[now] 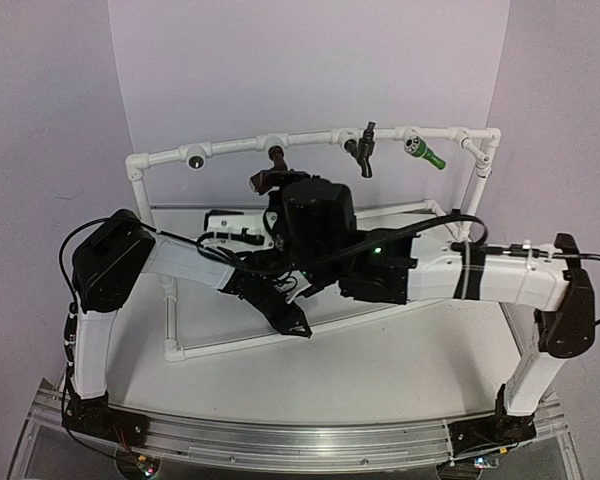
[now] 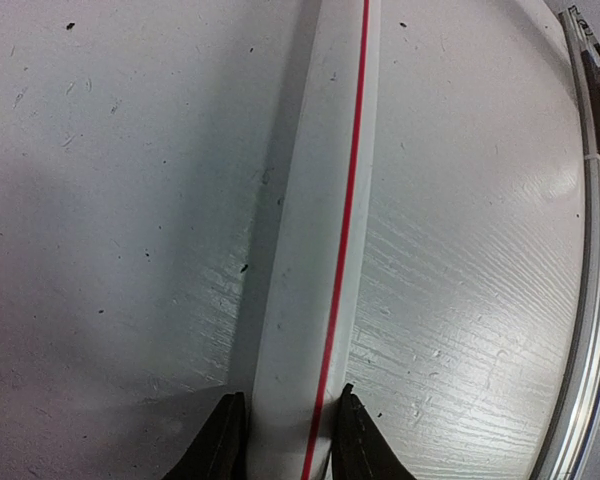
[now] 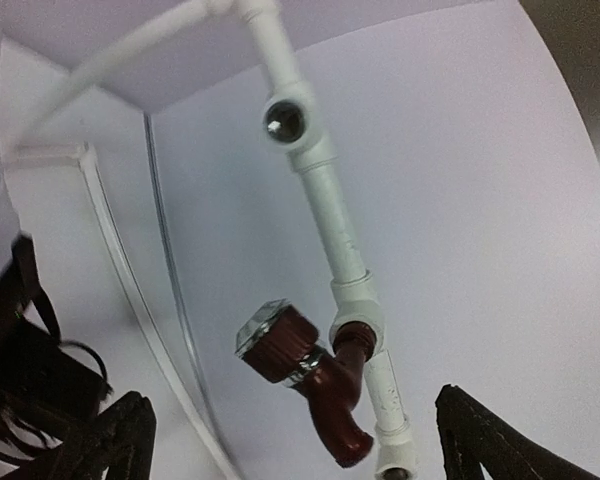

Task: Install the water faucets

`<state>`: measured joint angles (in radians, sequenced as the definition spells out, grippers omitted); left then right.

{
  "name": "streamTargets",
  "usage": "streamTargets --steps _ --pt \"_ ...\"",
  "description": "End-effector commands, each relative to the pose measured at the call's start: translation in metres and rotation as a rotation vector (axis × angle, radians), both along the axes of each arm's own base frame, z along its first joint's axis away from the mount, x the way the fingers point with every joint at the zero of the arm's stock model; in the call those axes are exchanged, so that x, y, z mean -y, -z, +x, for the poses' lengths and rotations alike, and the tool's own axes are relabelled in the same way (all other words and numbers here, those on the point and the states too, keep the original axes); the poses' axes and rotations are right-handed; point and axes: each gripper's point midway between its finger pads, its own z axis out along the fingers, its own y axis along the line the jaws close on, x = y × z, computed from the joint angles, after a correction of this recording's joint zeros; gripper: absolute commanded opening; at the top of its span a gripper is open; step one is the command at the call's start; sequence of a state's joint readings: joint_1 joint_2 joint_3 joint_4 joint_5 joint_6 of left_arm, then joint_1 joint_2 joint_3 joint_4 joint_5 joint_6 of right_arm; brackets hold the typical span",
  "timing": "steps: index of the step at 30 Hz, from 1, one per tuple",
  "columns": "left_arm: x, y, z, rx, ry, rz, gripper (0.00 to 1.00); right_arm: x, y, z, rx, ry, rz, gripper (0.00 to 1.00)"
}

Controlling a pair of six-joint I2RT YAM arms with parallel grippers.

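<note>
The reddish-brown water faucet [image 3: 325,375] sits with its stem in a tee socket of the white pipe frame [image 3: 325,210]. My right gripper [image 3: 292,408] is open, its fingers wide on either side of the faucet and touching nothing. In the top view this faucet [image 1: 276,154] hangs from the top rail just ahead of my right wrist. The black faucet [image 1: 361,150] and the green faucet [image 1: 423,152] sit in sockets further right. My left gripper [image 2: 285,442] is shut on the frame's low front pipe [image 2: 320,250], which has a red stripe.
One tee socket [image 3: 285,120] on the rail holds no faucet; it shows at the left [image 1: 195,160] in the top view. The two arms cross over the middle of the frame. A metal rail [image 1: 280,440] runs along the table's near edge.
</note>
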<state>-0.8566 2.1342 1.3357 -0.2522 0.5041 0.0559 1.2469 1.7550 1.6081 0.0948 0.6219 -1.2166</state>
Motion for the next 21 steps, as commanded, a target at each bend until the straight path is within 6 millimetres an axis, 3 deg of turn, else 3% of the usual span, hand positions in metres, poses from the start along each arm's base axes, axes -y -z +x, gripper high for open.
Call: streamTargets --steps 1,11,15,21 --pt "-0.076 0.108 -0.033 -0.171 -0.135 0.396 0.0 0.014 -0.014 0.03 0.264 0.174 -0.334 0.98" --pt "-0.077 0.107 -0.034 -0.173 -0.134 0.396 0.0 0.012 -0.03 0.066 0.276 0.266 -0.239 0.98" --pt "-0.079 0.11 -0.034 -0.174 -0.134 0.405 0.0 0.007 -0.039 0.081 0.265 0.281 -0.151 0.93" --pt "-0.078 0.107 -0.034 -0.17 -0.135 0.399 0.0 0.009 -0.03 0.106 0.254 0.33 -0.149 0.85"
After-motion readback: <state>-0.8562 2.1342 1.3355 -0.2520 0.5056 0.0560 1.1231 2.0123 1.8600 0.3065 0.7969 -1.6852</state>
